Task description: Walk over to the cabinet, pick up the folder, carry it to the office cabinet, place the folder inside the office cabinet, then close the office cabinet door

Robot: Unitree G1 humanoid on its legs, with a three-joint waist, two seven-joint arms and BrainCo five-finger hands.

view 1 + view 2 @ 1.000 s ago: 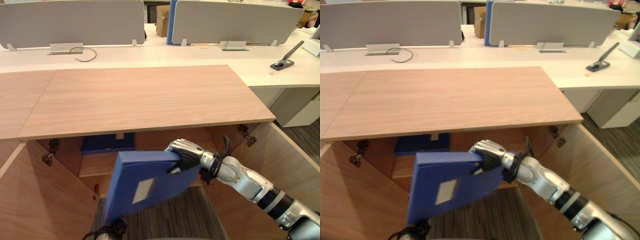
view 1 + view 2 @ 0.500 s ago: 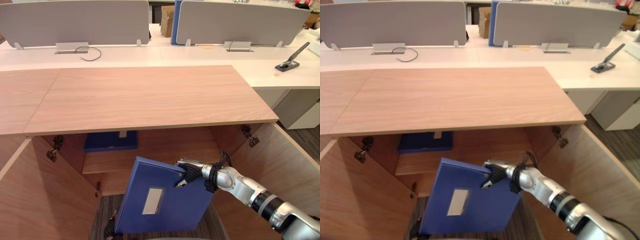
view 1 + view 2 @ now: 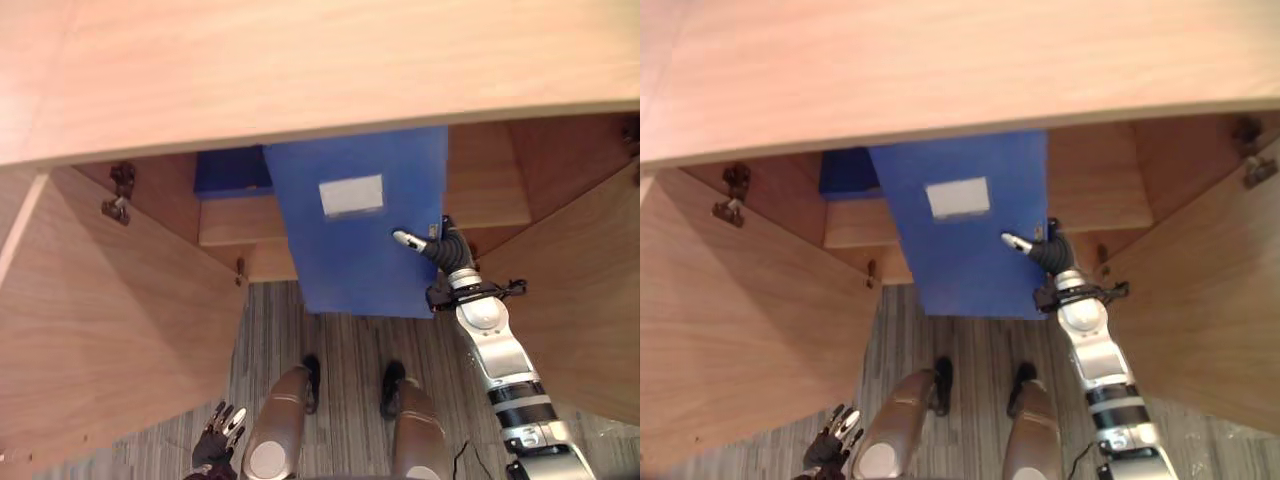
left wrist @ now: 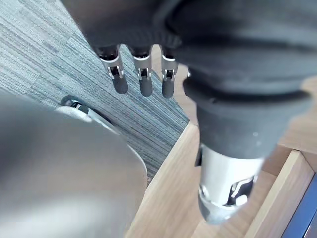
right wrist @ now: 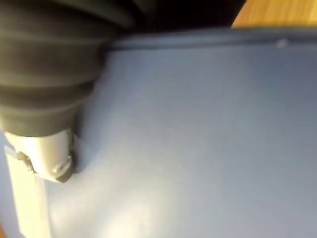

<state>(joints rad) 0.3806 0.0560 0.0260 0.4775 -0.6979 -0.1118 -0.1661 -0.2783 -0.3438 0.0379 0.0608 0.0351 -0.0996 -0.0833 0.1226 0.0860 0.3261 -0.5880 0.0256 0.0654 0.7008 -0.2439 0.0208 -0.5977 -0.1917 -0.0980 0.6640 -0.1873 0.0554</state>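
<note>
The office cabinet (image 3: 300, 60) stands open in front of the robot, its wooden top running across the upper part of the frame. The left door (image 3: 110, 330) is swung out at the left and the right door (image 3: 590, 300) at the right. Inside, a wooden shelf (image 3: 490, 190) crosses the opening, and a dark blue file (image 3: 228, 170) lies on it at the upper left, tucked under the cabinet top. The folder (image 3: 350, 260), a brighter blue with a pale label (image 3: 350, 196) on its face, sits in the centre of the opening. Its upper end is under the edge of the top and its lower end hangs out over the striped grey carpet (image 3: 340, 345). I cannot tell whether it already rests on the shelf. The right hand (image 3: 440, 250) is at the folder's right edge, just right of centre in the frame. It pinches the folder, with the thumb (image 3: 405, 240) laid across the blue front and the fingers hidden behind the edge. From the right wrist, the blue cover (image 5: 208, 139) shows with the thumb (image 5: 37, 163) pressed on it. The left hand (image 3: 220, 432) hangs at the lower left of the frame, well apart from the folder. Its fingers (image 4: 141, 74) are straight and loose above the carpet, holding nothing.
</note>
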